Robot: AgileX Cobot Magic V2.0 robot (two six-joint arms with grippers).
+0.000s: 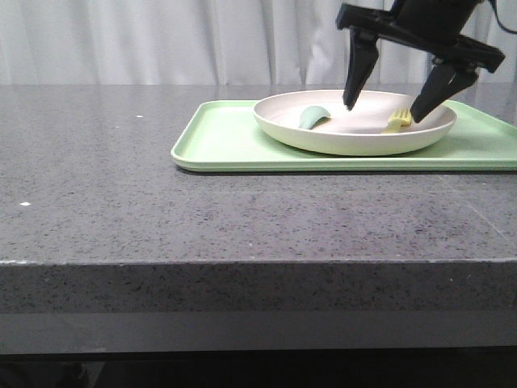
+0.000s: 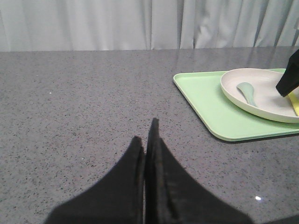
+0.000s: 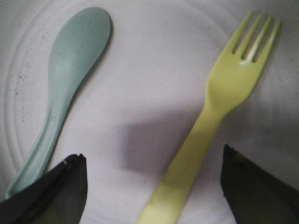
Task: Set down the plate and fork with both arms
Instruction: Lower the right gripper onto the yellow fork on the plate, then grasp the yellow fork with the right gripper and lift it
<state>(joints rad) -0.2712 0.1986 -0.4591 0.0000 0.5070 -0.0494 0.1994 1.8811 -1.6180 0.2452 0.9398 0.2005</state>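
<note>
The off-white plate (image 1: 355, 139) sits on a light-green tray (image 1: 226, 141) at the back right of the counter. In it lie the pale-yellow fork (image 1: 397, 121) and a teal spoon (image 1: 313, 117). My right gripper (image 1: 386, 105) hangs open over the plate, its fingertips down inside it, the fork handle (image 3: 187, 172) lying between the spread fingers and apart from both. The spoon (image 3: 65, 88) lies beside one finger. My left gripper (image 2: 145, 135) is shut and empty, high over bare counter left of the tray; the plate (image 2: 261, 95) shows far off in its view.
The grey speckled stone counter (image 1: 161, 210) runs wide to the left of the tray and ends in a front edge (image 1: 242, 263). White curtains (image 1: 161, 40) hang behind.
</note>
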